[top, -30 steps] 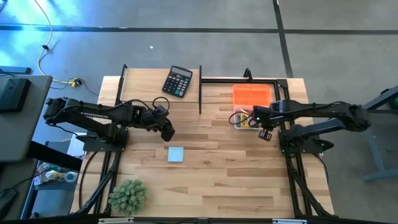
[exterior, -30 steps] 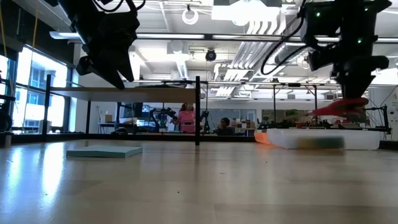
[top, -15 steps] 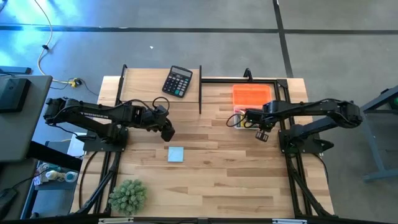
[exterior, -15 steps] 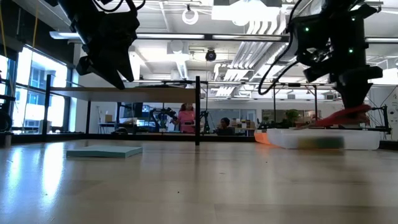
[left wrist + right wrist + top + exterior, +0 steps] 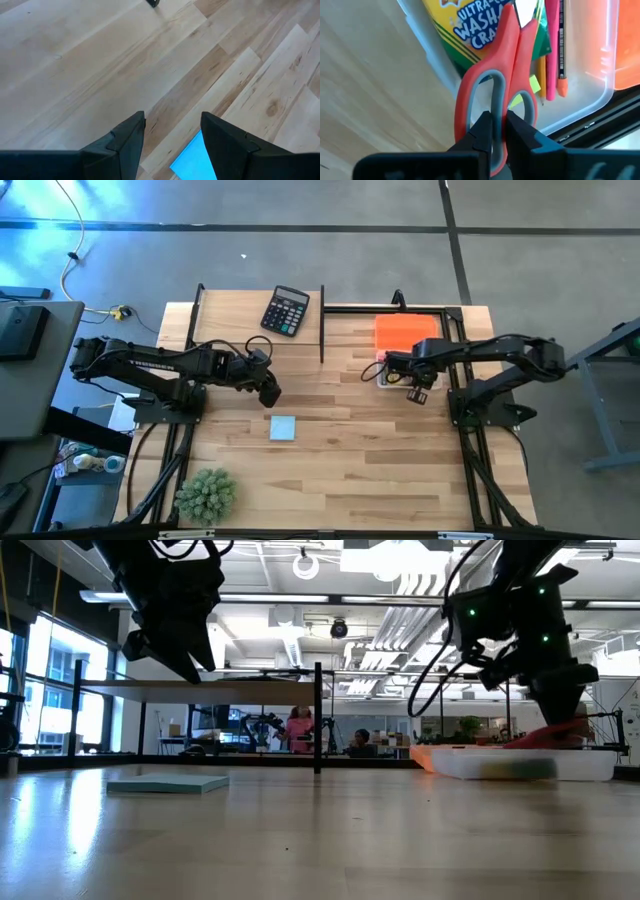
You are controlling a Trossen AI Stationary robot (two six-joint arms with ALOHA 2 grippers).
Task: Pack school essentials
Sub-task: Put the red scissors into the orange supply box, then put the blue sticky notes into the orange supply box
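A clear plastic box (image 5: 392,373) at the table's far right holds a yellow crayon box (image 5: 465,25), thin pencils and a pink-red marker (image 5: 551,50). My right gripper (image 5: 499,132) stands over the box's near wall, shut on the red-handled scissors (image 5: 507,55), whose blades reach in over the crayon box. A pale blue note pad (image 5: 283,428) lies flat on the wood mid-table. My left gripper (image 5: 268,392) hangs open above the table just beyond the pad's far edge; the pad (image 5: 196,159) shows between its fingers. My right gripper pinches the scissors where the two handle loops meet (image 5: 496,107), one finger over each loop. The fingers come steeply from above. The scissors lie low and nearly level, blades over the box (image 5: 520,764). Whether the blades touch the things inside, I cannot tell.
The box's orange lid (image 5: 405,332) lies just beyond it. A black calculator (image 5: 286,311) lies at the far edge, left of a black upright post (image 5: 321,325). A spiky green plant (image 5: 206,495) stands at the near left corner. Bare wood lies between the arms.
My right gripper has sunk and gone a little toward the table's left with the scissors, tipping more steeply downward. The scissors have come down from above the box to just over its rim. The left arm has kept still.
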